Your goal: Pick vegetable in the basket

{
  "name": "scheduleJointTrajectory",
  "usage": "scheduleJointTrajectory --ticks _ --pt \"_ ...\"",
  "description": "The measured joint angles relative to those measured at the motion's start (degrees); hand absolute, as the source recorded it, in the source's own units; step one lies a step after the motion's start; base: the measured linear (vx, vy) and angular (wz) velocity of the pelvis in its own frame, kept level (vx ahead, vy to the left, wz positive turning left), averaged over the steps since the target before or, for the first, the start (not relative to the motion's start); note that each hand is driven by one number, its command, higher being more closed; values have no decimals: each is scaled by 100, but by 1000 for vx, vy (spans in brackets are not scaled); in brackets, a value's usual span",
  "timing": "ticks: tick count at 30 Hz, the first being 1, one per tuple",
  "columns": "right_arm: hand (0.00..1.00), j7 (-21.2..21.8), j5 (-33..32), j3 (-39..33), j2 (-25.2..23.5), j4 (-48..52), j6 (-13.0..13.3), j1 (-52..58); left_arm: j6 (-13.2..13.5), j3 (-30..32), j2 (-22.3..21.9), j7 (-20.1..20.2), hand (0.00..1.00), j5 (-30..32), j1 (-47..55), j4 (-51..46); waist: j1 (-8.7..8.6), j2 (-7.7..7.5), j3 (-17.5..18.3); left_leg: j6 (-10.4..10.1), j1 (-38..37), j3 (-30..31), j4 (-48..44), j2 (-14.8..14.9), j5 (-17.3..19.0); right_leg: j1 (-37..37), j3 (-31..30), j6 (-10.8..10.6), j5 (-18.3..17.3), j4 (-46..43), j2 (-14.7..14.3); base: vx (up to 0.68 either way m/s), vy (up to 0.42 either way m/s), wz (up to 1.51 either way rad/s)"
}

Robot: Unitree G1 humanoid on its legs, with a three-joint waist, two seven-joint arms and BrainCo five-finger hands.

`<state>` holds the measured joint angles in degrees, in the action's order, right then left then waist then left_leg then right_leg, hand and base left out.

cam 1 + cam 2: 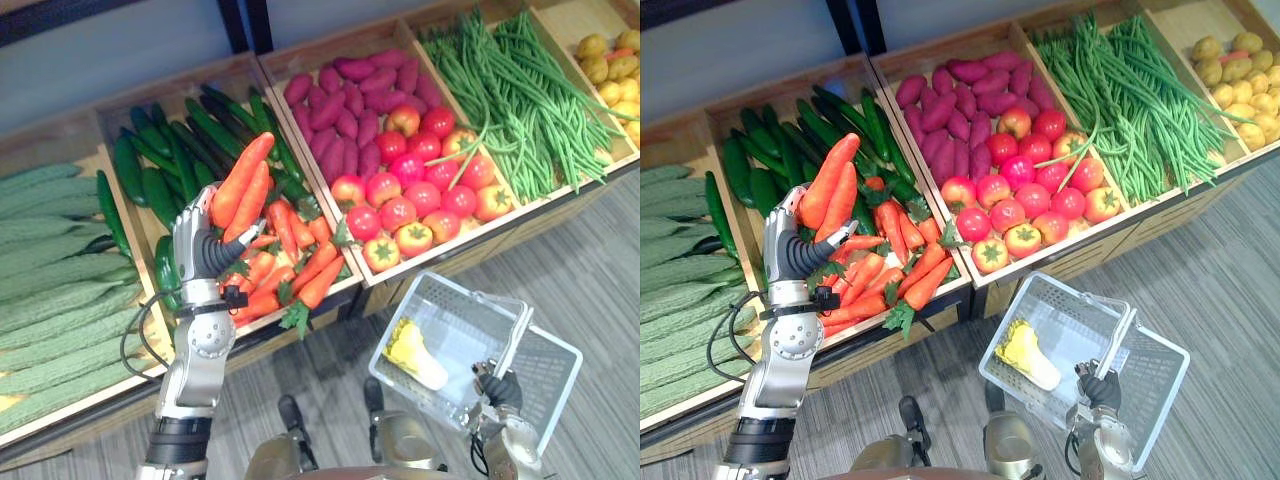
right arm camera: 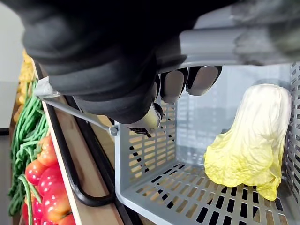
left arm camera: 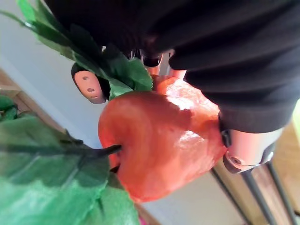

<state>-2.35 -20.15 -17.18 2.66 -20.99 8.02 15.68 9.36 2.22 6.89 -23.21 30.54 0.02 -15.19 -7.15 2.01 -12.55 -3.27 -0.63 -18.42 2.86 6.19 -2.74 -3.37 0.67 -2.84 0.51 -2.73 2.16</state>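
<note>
My left hand [image 1: 200, 245] is raised above the carrot bin, shut on two orange carrots [image 1: 240, 187] that point up and away; up close the carrot [image 3: 159, 140] and its green leaves [image 3: 42, 183] fill the space before the fingers. More carrots [image 1: 290, 270] lie in the wooden bin below. My right hand [image 1: 497, 387] is shut on the handle [image 2: 220, 47] of a grey plastic basket [image 1: 535, 385], held low at the right. A pale yellow cabbage [image 1: 413, 352] lies inside the basket.
The wooden stand holds bins of pale green gourds [image 1: 45, 290], dark cucumbers [image 1: 165, 160], purple sweet potatoes [image 1: 350, 95], red tomatoes [image 1: 415, 180], green beans [image 1: 510, 90] and yellow potatoes [image 1: 610, 70]. Grey plank floor [image 1: 590, 270] lies in front.
</note>
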Motion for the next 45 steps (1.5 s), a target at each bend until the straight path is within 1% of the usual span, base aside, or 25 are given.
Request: scheduleJointTrajectory --ticks 2,5,6,12,13,15,16,17,19,20,21,22,23,24,25,26,27,28,30,31,32,33,34,38,45 --pt "100 -17 0 -4 -1 85 -30 -12 13 -55 -62 -63 100 -167 124 -122 7 -4 1 -5 77 -21 -384 58 198 40 -83 2 3 -31 -8 -15 1 -17" --pt "100 -136 -22 13 -34 644 -110 14 66 -291 -295 -139 100 -417 394 -454 101 2 4 -92 308 589 -1277 185 792 -51 -545 -6 7 -160 -151 -38 -11 -69" --pt "100 -169 -24 7 -57 824 -111 55 111 -455 -323 -148 100 -476 412 -500 107 1 8 -88 336 530 -1433 225 927 -62 -673 -48 -6 -163 -193 -61 13 -93" --pt "100 -302 -56 217 -237 2370 -110 378 324 -1293 -463 -54 100 -742 570 -881 99 -145 170 -109 283 -790 -2033 565 1478 -565 -1832 -217 171 -205 -480 -50 65 -125" --pt "100 -342 -50 318 -236 2541 -110 323 335 -1385 -487 -54 100 -756 572 -883 158 -171 229 -108 223 -1296 -2208 758 1605 -738 -1596 -129 121 -206 -454 -10 42 -192" --pt "100 -403 -26 527 -261 2625 -109 109 341 -1402 -442 -52 100 -789 534 -871 151 -228 264 -96 41 -1973 -2282 939 1705 -992 -227 123 8 -343 -89 19 37 -188" --pt "100 -424 10 606 -304 2620 -109 -49 341 -1385 -429 -54 100 -839 506 -819 153 -294 296 -136 -154 -2419 -2284 962 1762 -1098 1029 434 -4 -493 277 84 48 -179" --pt "100 -447 56 656 -298 2575 -109 -203 340 -1347 -445 -52 100 -857 485 -699 165 -262 318 -164 -392 -2805 -2250 1021 1784 -1031 2177 619 -15 -576 571 143 9 -181" --pt "100 -505 66 743 -252 2398 -99 -468 338 -1248 -447 -47 100 -882 483 -612 161 -178 382 -165 -662 -3273 -2119 1064 1783 -892 3606 895 -20 -708 883 157 -71 -171" --pt "100 -515 73 846 -216 2233 -97 -724 339 -1169 -447 -49 100 -933 473 -595 172 -170 408 -168 -870 -3468 -2068 1057 1782 -799 4218 933 225 -799 988 175 -170 -222" --pt "100 -513 84 926 -208 2120 -99 -916 341 -1163 -463 -42 100 -988 349 -431 168 -116 415 -172 -1034 -3546 -2108 1092 1784 -877 3969 688 301 -807 827 186 -189 -195" --pt "100 -512 113 957 -189 2097 -99 -949 341 -1204 -479 -8 100 -1019 235 -283 160 -42 456 -174 -1076 -3550 -2191 1156 1782 -920 3787 657 263 -800 707 231 -196 -171" --pt "100 -509 122 1073 -96 2066 -101 -980 340 -1308 -492 84 100 -1096 3 -21 159 66 470 -170 -1115 -3508 -2662 1411 1773 -926 3492 672 201 -788 479 254 -155 -159" --pt "100 -507 124 1229 8 2019 -124 -1041 341 -1397 -495 131 100 -1123 -150 139 171 141 473 36 -1038 -3322 -3505 1809 1619 -845 3164 716 154 -713 241 272 -134 -159" --pt "100 -505 124 1322 37 1964 -155 -1092 343 -1395 -488 172 100 -1158 -180 194 166 142 473 332 -918 -3040 -4044 1991 1426 -754 2996 729 147 -625 130 275 -91 -156" --pt "100 -514 119 1490 67 1950 -180 -1125 347 -1482 -478 189 100 -1212 -267 364 185 145 473 445 -543 -2180 -4845 2076 1327 -568 2679 767 120 -429 -15 326 -2 -139" --pt "100 -525 100 1572 124 1947 -179 -1181 344 -1592 -503 191 100 -1267 -320 501 198 133 465 188 -61 -1239 -5189 1746 1698 -436 2373 766 121 -307 -28 269 15 -134" --pt "100 -528 93 1604 128 1947 -179 -1221 343 -1622 -501 191 100 -1292 -318 548 213 123 460 189 141 -851 -5187 1547 1829 -371 2210 765 122 -271 -16 264 97 -139" --pt "100 -527 11 1756 122 1933 -178 -1356 337 -1609 -471 186 100 -1353 -293 715 410 98 444 290 649 203 -4698 871 2162 -72 1448 714 153 -134 23 270 179 -155" --pt "100 -525 -19 1790 123 1932 -177 -1362 337 -1609 -461 181 100 -1358 -276 721 462 56 419 285 747 445 -4447 735 2159 -9 1287 645 183 -102 48 250 235 -148" --pt "100 -520 -76 1855 145 1922 -176 -1384 338 -1598 -458 170 100 -1363 -237 731 509 75 419 187 884 944 -3806 463 2098 70 1004 392 236 -98 96 165 245 -139" --pt "100 -514 -140 1972 242 1918 -175 -1394 337 -1567 -491 171 100 -1364 -169 744 510 231 452 -86 892 1385 -2838 373 1652 127 735 232 231 -94 33 147 264 -133" --pt "100 -494 -200 2046 335 1918 -169 -1391 339 -1554 -548 170 100 -1364 -136 744 498 325 463 -193 931 1501 -2512 408 1262 143 591 125 231 -84 -74 140 276 -117" --pt "100 -151 -568 2361 229 1888 -182 -1225 328 -1576 -441 202 100 -1424 -124 949 455 -114 517 7 516 1020 -1990 16 1298 304 105 -109 427 451 315 143 205 -46" --pt "100 232 -1354 3116 228 1892 -431 -1085 190 -1699 -464 447 100 -1815 -111 1381 461 -102 539 8 190 983 -1579 -100 1287 379 67 -134 407 429 359 120 66 -1"
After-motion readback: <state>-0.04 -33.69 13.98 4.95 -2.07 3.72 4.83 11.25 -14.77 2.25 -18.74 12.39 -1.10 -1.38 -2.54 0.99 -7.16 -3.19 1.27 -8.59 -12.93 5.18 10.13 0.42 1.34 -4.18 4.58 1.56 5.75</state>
